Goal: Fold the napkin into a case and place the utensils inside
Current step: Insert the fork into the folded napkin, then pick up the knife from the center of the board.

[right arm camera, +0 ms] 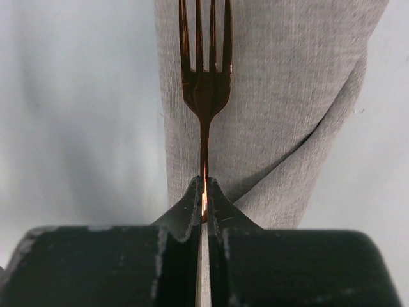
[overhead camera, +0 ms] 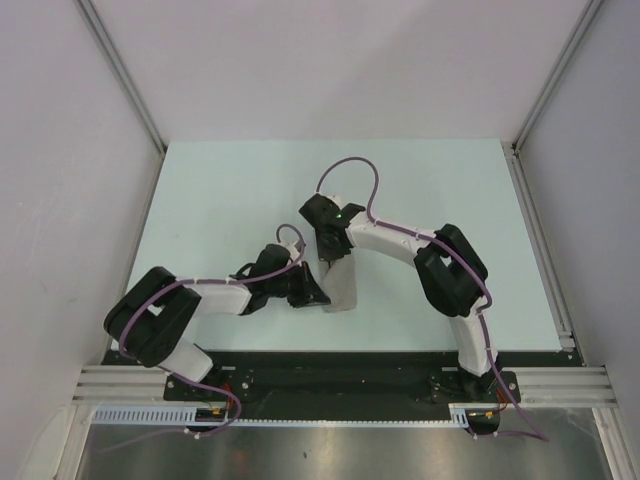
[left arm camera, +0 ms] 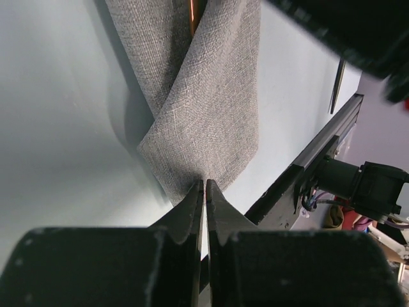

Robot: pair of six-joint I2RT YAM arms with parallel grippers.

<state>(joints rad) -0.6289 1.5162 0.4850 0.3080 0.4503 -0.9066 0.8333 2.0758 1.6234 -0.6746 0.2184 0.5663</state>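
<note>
The napkin is folded into a narrow grey-beige case on the table. In the right wrist view, the copper fork lies along the case with its tines pointing away. My right gripper is shut on the fork's handle. In the left wrist view, a copper sliver of the fork shows inside the overlapping flaps of the case. My left gripper is shut at the case's near end, its tips on the cloth edge. A thin black piece lies on the table near the front rail.
The pale table is walled by white panels at the back and sides. A black front rail carries the arm bases. Both arms crowd together over the case; the right arm arches over from the right.
</note>
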